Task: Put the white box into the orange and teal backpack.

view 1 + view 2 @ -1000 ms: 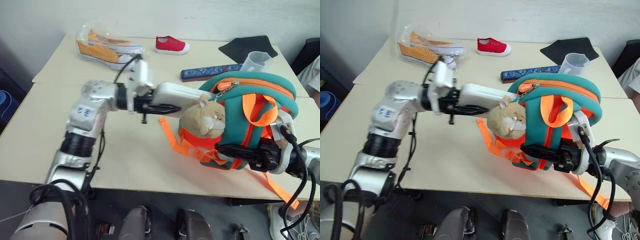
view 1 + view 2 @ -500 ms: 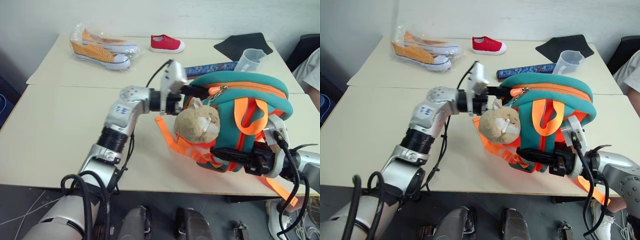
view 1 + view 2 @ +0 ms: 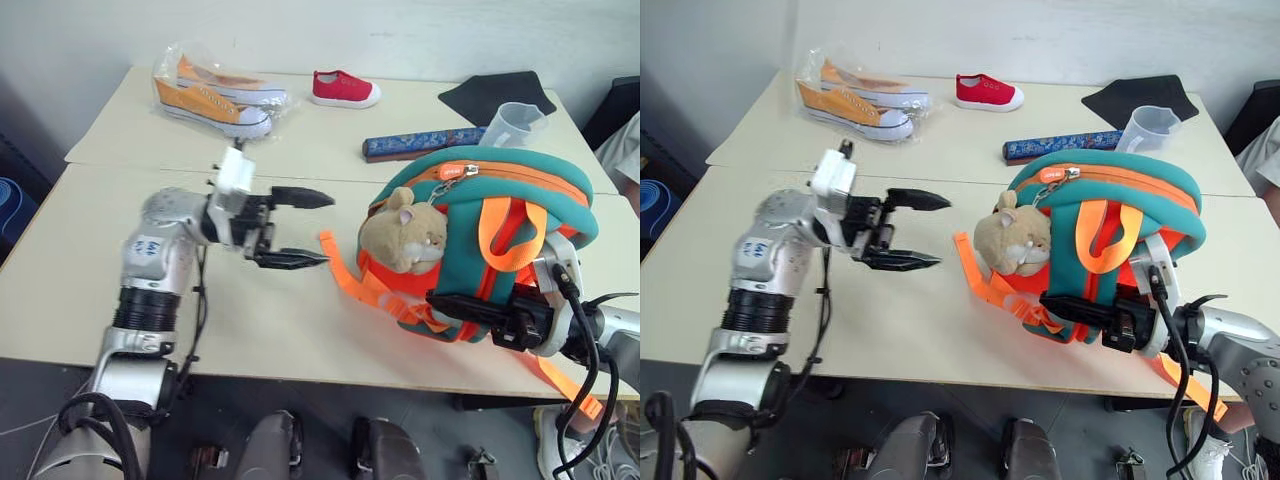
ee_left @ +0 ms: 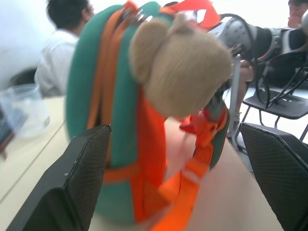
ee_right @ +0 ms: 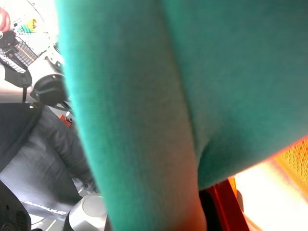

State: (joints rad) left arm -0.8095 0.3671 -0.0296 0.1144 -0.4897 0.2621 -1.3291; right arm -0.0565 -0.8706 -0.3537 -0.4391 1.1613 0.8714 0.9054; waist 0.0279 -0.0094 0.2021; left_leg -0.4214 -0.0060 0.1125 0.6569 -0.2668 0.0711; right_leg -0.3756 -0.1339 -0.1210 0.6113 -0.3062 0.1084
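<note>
The orange and teal backpack (image 3: 500,200) stands upright on the table at the right, a tan plush toy (image 3: 410,235) hanging on its front. My right gripper (image 3: 445,300) is shut on the backpack's lower front, and teal fabric (image 5: 192,96) presses close against it in the right wrist view. My left gripper (image 3: 322,230) hovers open and empty just left of the backpack, pointing at it. Its black fingers (image 4: 72,183) frame the backpack (image 4: 96,96) in the left wrist view. The white box is hidden.
At the table's far side lie orange sneakers in a plastic bag (image 3: 215,95), a red shoe (image 3: 343,90), a blue patterned roll (image 3: 420,143), a clear cup (image 3: 515,122) and a black cloth (image 3: 495,95). An orange strap (image 3: 345,275) trails left of the backpack. A person (image 4: 62,48) sits behind.
My left gripper pushed the white box into the top of the backpack, let go, opened and drew back to the left. The box no longer shows. The right gripper kept its hold.
</note>
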